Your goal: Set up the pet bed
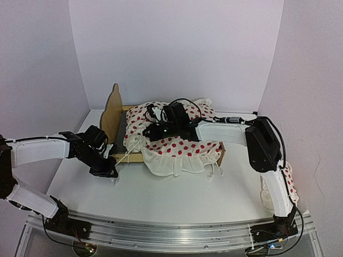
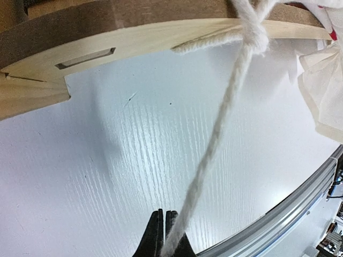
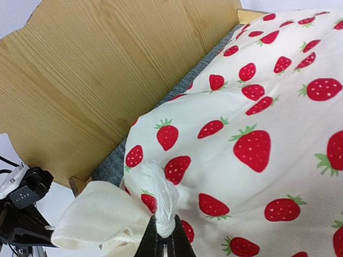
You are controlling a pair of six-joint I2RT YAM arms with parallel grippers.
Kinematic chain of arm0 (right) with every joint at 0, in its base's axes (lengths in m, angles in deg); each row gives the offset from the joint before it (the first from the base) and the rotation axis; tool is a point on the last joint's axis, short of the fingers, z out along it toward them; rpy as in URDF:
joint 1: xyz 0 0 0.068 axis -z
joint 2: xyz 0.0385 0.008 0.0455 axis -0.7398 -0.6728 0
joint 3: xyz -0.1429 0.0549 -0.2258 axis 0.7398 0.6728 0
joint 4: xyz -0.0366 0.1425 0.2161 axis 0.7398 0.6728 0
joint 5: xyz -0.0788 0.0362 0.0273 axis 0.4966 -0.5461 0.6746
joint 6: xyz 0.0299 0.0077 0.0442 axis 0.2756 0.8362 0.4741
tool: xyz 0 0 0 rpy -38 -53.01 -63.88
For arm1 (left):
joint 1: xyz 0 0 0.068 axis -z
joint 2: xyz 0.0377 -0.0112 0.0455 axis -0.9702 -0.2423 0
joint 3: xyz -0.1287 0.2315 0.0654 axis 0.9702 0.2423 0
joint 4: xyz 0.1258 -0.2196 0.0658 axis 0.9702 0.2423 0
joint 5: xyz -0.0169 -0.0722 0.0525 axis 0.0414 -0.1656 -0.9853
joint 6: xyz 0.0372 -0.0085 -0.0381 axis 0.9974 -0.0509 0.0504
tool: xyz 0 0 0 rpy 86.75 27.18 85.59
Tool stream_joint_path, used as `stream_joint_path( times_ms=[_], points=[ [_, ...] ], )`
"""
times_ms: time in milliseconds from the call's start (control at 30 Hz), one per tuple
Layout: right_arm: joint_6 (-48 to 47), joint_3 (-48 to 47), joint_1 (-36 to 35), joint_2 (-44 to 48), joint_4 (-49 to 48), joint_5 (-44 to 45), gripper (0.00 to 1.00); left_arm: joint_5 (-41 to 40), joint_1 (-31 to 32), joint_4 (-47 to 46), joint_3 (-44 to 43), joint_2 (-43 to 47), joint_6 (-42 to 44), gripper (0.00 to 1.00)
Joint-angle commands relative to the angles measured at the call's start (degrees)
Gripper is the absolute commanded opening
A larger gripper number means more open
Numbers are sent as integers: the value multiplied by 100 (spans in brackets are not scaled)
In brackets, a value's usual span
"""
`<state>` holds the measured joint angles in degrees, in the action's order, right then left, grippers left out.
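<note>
My left gripper [image 2: 163, 217], closed on a cream twisted yarn cord [image 2: 222, 115], lies nearest, and beyond it my right gripper [image 3: 163, 230] pinches a tie of the white strawberry-print duvet [image 3: 257, 107] heaped on the light plywood pet bed [image 1: 113, 110] toward the back of the white table [image 1: 161, 195].

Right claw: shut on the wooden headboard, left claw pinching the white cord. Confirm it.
Wrong on one point: the right claw is shut on a white tie of the strawberry-print duvet, not the headboard; the right wrist view shows it. The left claw does pinch the white cord.
</note>
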<state>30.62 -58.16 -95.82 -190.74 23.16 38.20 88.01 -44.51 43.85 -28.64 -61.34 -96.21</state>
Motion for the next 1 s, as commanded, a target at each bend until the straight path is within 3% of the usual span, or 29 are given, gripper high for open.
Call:
stream_joint_path(
  times_ms=[0, 167, 367, 733, 967],
  points=[
    [-312, -519, -119, 49, -198, -37, 0, -368, -343, -89, 282, -116, -180, 0],
    [11, -273, -117, 212, -846, -366, 0, -406, -976, -444, 722, -636, -322, 0],
    [-267, 278, -111, 719, -1067, 112, 0, -254, -1190, -509, 654, -1269, -319, 0],
    [-71, 415, -105, 785, -1101, -95, 0, -461, -1511, -289, 658, -1254, -416, 0],
    [-241, 142, -50, 620, -1128, 66, 0, -468, -2395, 272, 213, -1161, -620, 0]
  ],
)
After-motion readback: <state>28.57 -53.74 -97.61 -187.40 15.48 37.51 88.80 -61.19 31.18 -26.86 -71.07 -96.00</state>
